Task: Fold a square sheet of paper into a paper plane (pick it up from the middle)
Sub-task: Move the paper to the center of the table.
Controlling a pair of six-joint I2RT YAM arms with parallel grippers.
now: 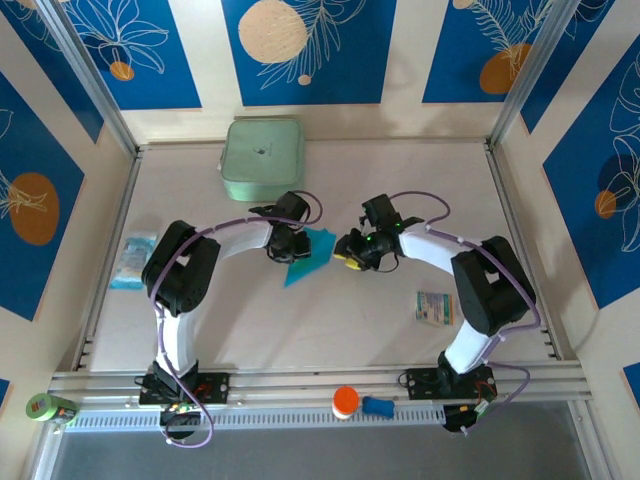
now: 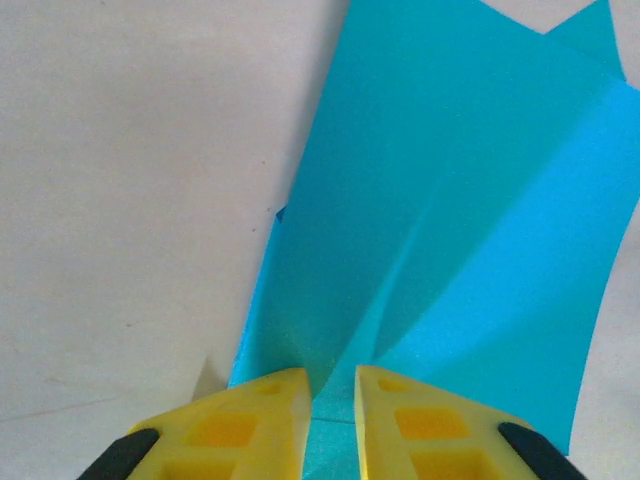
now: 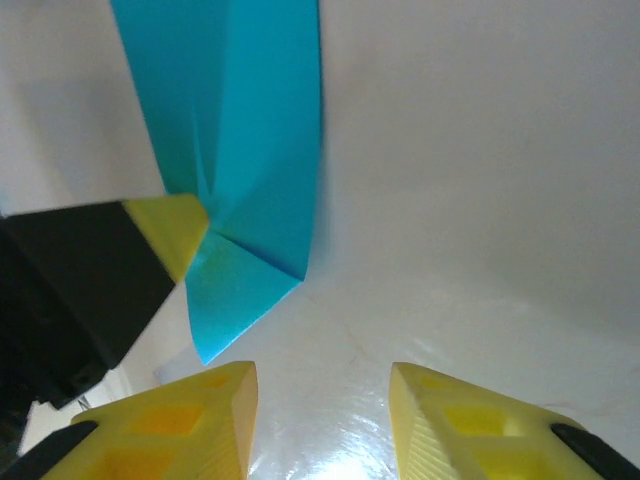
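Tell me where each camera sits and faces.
Top external: above and behind, looking down on the pale table; left arm with left gripper, right arm with right gripper.
Left wrist: wrist-mounted, looks along its own yellow fingers onto the folded cyan-blue paper sheet.
Right wrist: wrist-mounted, looks past its fingers at table and sheet tip.
All share the sheet.

The sheet of paper (image 2: 450,220) is plain cyan-blue, the box (image 1: 262,158) pale green, the tabletop (image 1: 300,330) off-white.
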